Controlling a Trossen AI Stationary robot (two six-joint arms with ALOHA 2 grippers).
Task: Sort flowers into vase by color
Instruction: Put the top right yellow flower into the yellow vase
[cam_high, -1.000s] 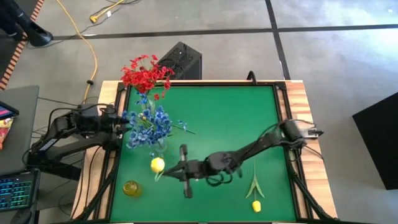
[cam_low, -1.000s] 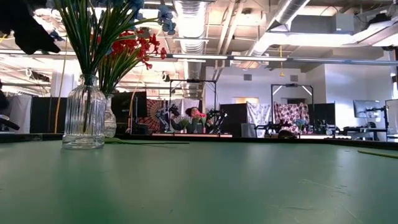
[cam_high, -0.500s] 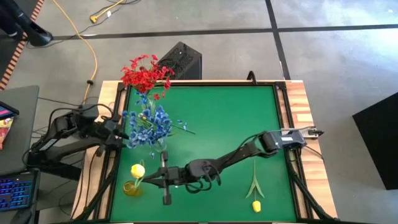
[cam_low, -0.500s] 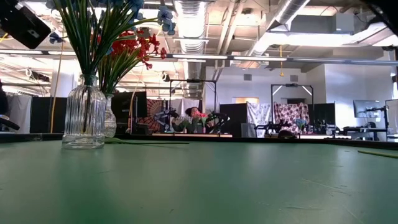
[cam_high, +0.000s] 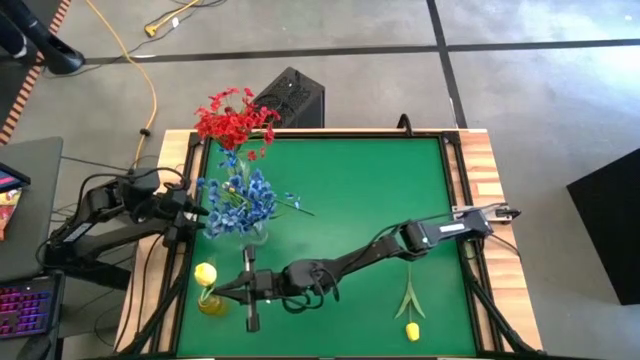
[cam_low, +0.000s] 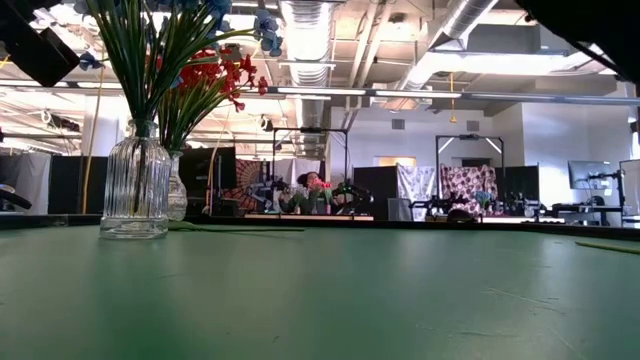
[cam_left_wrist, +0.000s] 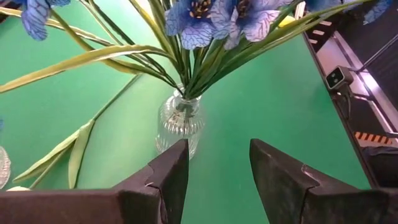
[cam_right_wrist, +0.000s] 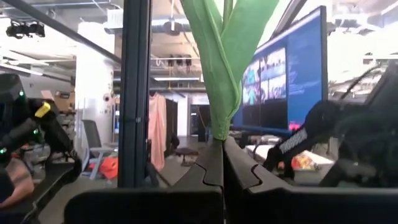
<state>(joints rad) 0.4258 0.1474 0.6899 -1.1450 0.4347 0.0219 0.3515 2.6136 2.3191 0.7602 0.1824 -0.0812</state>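
My right gripper (cam_high: 226, 291) reaches across to the table's near left corner, shut on a yellow tulip whose bud (cam_high: 205, 273) stands just above a small amber glass vase (cam_high: 211, 303). In the right wrist view its green leaves (cam_right_wrist: 222, 56) rise from the shut fingers. A clear ribbed vase (cam_left_wrist: 179, 122) holds the blue flowers (cam_high: 240, 200). The red flowers (cam_high: 235, 120) stand at the far left corner. My left gripper (cam_left_wrist: 217, 168) is open at the table's left edge, facing the blue flowers' vase. A second yellow tulip (cam_high: 410, 312) lies flat on the mat at the near right. My right gripper pinches the tulip's green stem and leaves (cam_right_wrist: 219, 132) between its two fingers. The fingers come from the table's right, slanting a little upward. The leaves and bud stand up beyond the fingers. The tulip is clear of the mat; whether its lower end touches the amber vase I cannot tell.
The green mat (cam_high: 360, 190) has free room in its middle and far right. In the low view the clear vase (cam_low: 135, 185) stands at the left, with the red flowers (cam_low: 215, 75) behind it. A black box (cam_high: 290, 97) sits beyond the table's far edge.
My right gripper has carried the yellow tulip from the mat's middle toward the table's left edge, ending by the amber vase, still shut on it. My left gripper has turned a little in place by the blue flowers.
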